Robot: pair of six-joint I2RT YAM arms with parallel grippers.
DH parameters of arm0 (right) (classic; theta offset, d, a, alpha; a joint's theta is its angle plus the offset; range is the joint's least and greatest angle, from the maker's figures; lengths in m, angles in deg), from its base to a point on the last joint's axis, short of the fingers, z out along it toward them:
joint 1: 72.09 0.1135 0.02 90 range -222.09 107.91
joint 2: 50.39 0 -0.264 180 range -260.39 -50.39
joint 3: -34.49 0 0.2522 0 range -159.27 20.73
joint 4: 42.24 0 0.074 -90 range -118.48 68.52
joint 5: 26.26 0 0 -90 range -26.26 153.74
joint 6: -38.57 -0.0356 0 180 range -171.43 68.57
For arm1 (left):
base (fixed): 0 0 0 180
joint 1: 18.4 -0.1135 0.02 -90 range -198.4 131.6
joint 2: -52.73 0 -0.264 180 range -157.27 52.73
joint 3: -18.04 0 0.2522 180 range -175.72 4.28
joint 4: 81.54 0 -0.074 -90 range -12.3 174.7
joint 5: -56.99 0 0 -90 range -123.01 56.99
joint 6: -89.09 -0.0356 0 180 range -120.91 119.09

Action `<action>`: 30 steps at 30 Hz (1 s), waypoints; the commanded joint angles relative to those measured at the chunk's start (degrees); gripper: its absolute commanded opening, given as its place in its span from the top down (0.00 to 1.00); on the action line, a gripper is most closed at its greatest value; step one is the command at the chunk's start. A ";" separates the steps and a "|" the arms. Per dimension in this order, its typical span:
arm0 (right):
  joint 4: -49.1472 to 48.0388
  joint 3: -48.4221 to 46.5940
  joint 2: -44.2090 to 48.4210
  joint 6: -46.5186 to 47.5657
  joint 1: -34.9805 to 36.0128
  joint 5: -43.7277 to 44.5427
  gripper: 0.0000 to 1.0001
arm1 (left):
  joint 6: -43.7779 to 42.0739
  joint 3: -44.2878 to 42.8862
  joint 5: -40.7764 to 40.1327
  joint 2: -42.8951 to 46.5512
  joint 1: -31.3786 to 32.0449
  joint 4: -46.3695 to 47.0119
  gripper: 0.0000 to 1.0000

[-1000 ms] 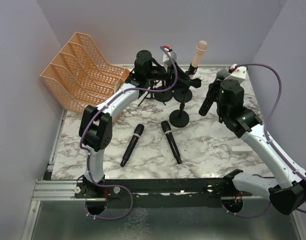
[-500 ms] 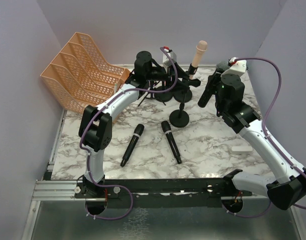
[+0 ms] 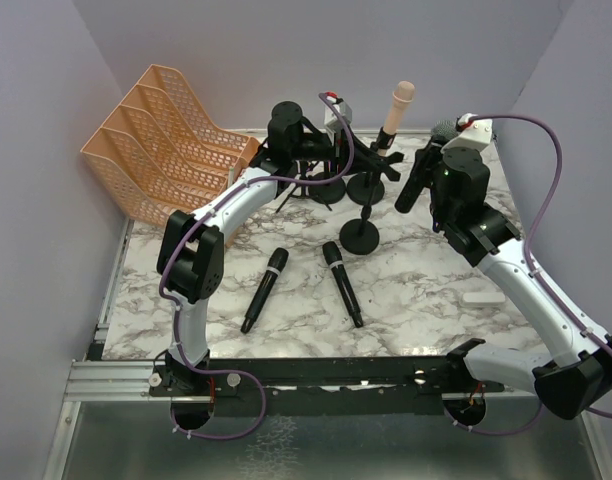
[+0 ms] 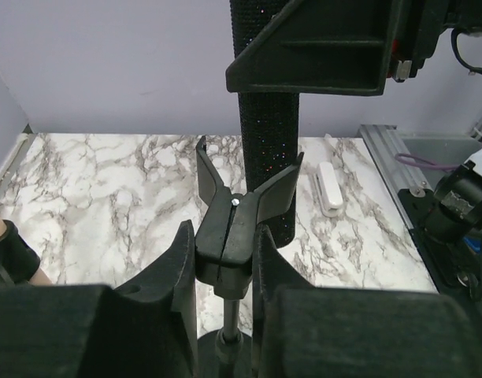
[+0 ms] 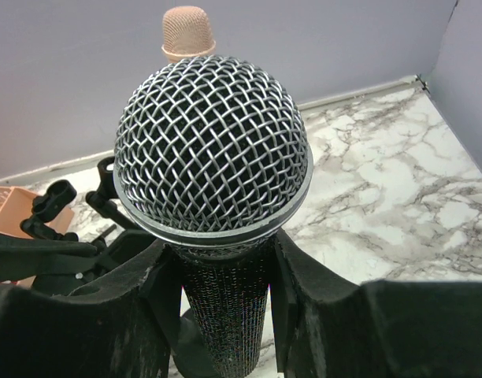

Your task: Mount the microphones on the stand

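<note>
Jaws tight: left gripper (image 4: 225, 256) on a stand clip (image 4: 235, 220), right gripper (image 5: 224, 295) on the silver-mesh microphone (image 5: 213, 150); pink microphone (image 3: 398, 106) upright in the far clip (image 3: 384, 141).

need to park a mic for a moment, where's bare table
Bare marble between the right-hand black microphone and the white block; a narrower gap between it and the left black microphone. Crowded at the back around the stands.

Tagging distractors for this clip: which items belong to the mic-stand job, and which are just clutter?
Job: mesh-head mic, pink mic, left black mic, right black mic, stands, stand clip.
Clutter: orange file tray, white block.
</note>
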 commanded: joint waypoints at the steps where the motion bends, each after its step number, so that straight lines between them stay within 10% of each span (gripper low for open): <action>1: -6.28 -2.04 -0.30 2.38 -0.24 -1.40 0.94 | 0.42 0.67 0.11 1.05 0.13 -0.26 1.00; 30: -26.73 7.73 -2.12 6.24 -0.23 -30.20 0.92 | 0.06 2.11 -2.56 1.74 0.08 -0.26 1.00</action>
